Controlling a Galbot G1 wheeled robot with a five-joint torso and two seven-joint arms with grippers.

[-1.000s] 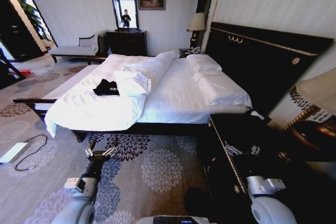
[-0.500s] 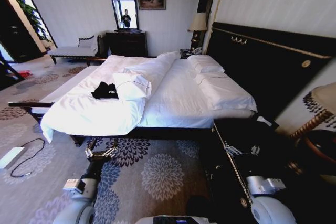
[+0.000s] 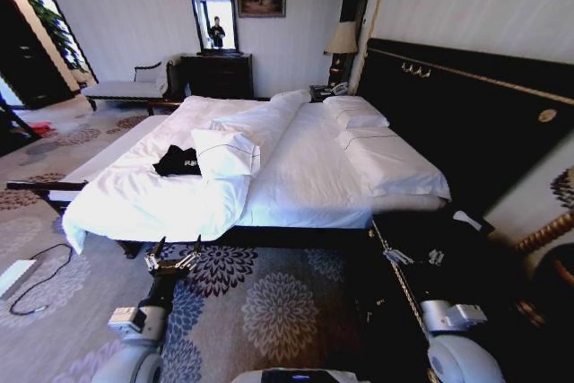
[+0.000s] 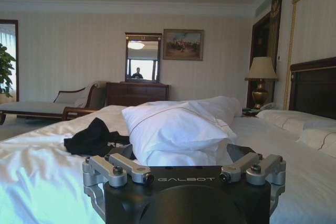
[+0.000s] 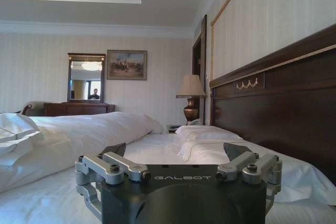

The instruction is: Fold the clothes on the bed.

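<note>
Nearest the robot, the left gripper (image 3: 173,254) is held level above the flowered carpet (image 3: 269,302), just short of the side of the bed (image 3: 305,177); its jaws stand wide apart and hold nothing, as the left wrist view also shows (image 4: 184,169). The right gripper (image 5: 178,169) is also short of the bed, nearer the headboard (image 3: 466,123), its jaws spread wide and empty; in the head view its arm lies over the dark nightstand (image 3: 421,248) beside the bed. On the bed, toward its foot end, the black T-shirt (image 3: 178,161) lies crumpled on the white duvet (image 3: 143,199), touching the folded-back roll of bedding (image 3: 229,152) on the headboard side of it; from the left wrist it shows as a dark heap (image 4: 93,137) just beside that white bulk. Two white pillows (image 3: 377,145) lie flat against the headboard. Beyond the bed stand a lamp (image 3: 341,42), a dark dresser (image 3: 218,74) with a mirror (image 3: 213,12), and a pale chaise (image 3: 126,87)
</note>
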